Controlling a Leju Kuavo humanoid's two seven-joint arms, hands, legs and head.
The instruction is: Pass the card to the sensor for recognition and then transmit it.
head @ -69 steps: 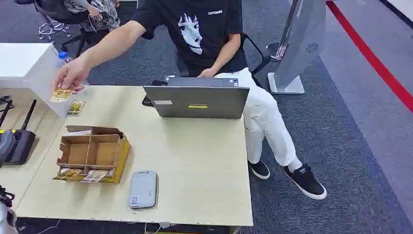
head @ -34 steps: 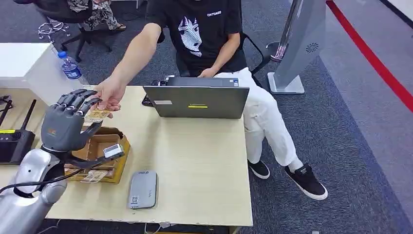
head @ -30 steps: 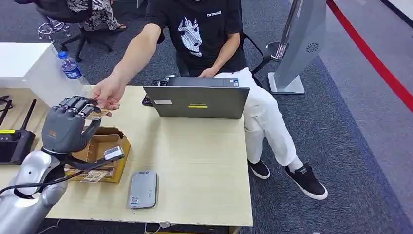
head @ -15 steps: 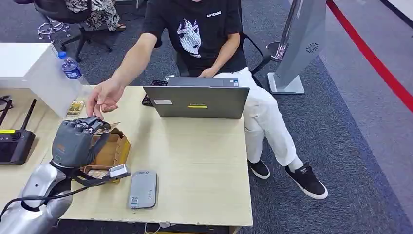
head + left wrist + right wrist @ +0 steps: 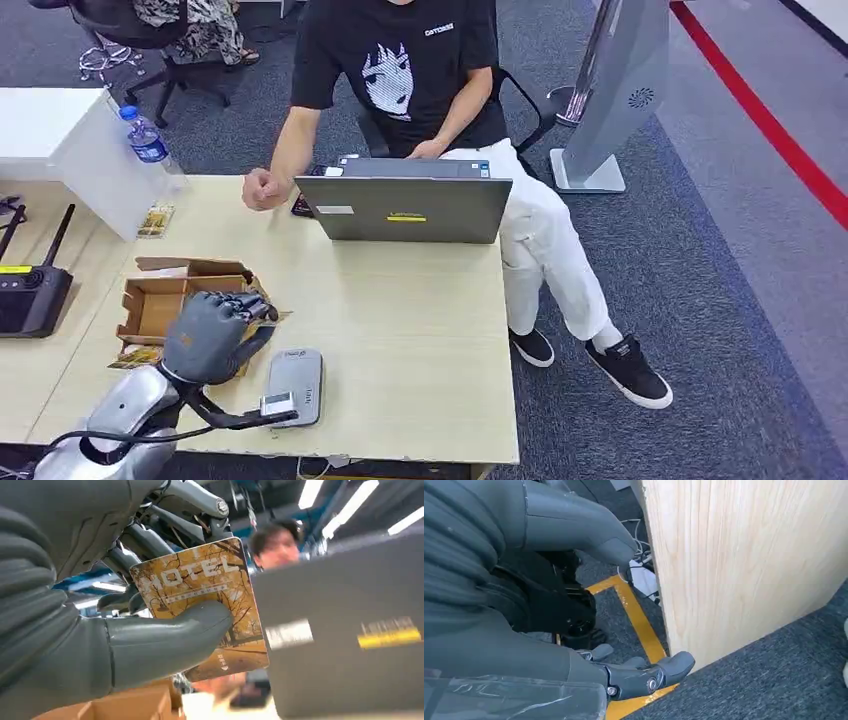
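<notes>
Your cardboard box [image 5: 160, 300] on the counter [image 5: 400, 340] has open compartments whose contents you can't make out, while the left robot hand [image 5: 208, 325], pinching the hotel card [image 5: 205, 600] by thumb, has dropped from the person's hand [image 5: 262, 188] to beside the grey sensor [image 5: 295, 385]; the right robot hand [image 5: 574, 645] hangs empty, fingers loosely apart.

Light wooden desk [image 5: 400, 340] on grey carpet [image 5: 720, 300].
</notes>
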